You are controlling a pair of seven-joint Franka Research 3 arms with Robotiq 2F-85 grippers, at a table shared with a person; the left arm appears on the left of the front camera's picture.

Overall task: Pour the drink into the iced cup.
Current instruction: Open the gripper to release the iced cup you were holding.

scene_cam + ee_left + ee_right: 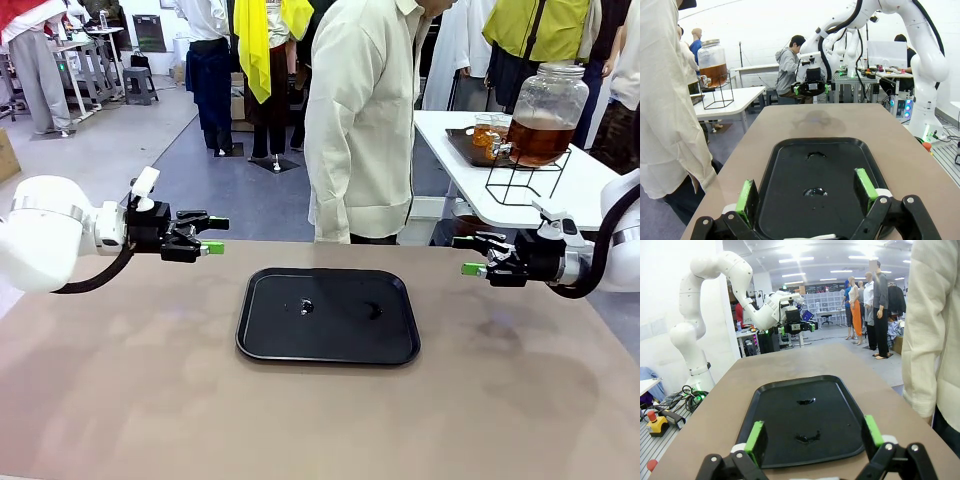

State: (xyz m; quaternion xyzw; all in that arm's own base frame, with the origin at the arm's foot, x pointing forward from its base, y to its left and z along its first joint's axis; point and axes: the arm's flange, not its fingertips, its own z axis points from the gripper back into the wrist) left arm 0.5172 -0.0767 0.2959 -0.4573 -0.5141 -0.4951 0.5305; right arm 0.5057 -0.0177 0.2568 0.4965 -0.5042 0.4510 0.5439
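Observation:
The drink (540, 138) is amber liquid in a large lidded glass jar (547, 105) on a wire stand, on a white side table behind the far right; the jar (714, 64) also shows in the left wrist view. The iced cup is out of view. My left gripper (213, 235) hovers open left of a black tray (330, 335), holding nothing. My right gripper (466, 255) hovers open right of the tray, also holding nothing. Each wrist view looks over the tray (840, 160) (790, 400) between open green pads (746, 200) (755, 440). Two small wet spots lie on the tray.
A person (365, 120) in a pale coat stands at the table's far edge, just behind the tray. The white side table (480, 175) also carries a dark tray with glasses (485, 130) beside the jar. Brown tabletop runs all round the black tray.

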